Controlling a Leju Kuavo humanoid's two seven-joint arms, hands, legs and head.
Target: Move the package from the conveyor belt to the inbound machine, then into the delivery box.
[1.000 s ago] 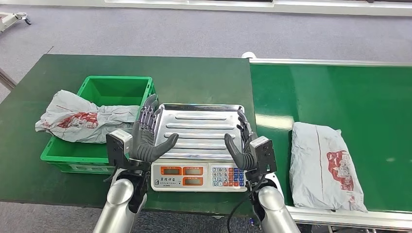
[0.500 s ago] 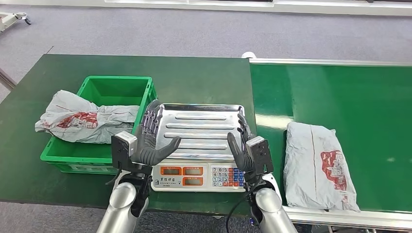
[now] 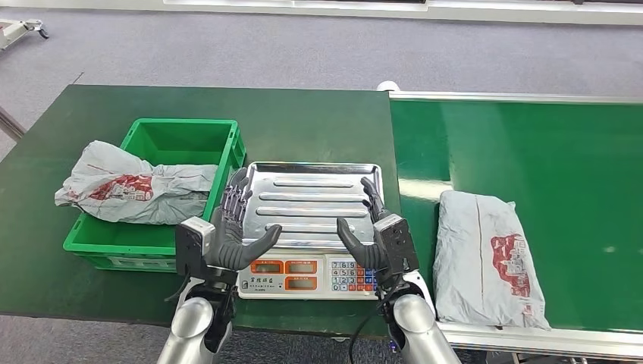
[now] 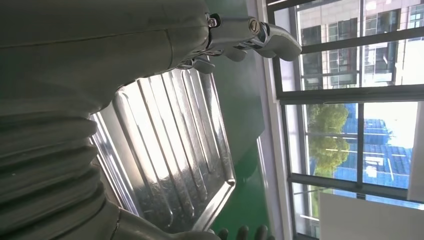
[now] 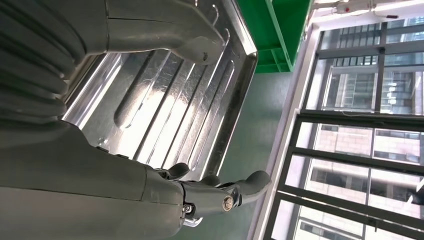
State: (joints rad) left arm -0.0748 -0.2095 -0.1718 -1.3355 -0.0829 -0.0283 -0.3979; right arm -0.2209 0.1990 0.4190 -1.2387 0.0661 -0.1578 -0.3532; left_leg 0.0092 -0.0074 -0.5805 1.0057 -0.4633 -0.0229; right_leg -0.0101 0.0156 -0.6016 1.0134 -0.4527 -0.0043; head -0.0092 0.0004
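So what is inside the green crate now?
One grey package lies across the green crate, one end hanging over its side. The far part shows bare floor; beneath the package is hidden.

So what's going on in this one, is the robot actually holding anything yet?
Not yet. The left hand and right hand hover open, palms facing each other, over the ribbed steel tray of the weighing scale, which carries nothing. A grey plastic mail package with red print lies on the green conveyor belt to the robot's right, untouched. Another crumpled grey package is draped over the rim of the green plastic crate.
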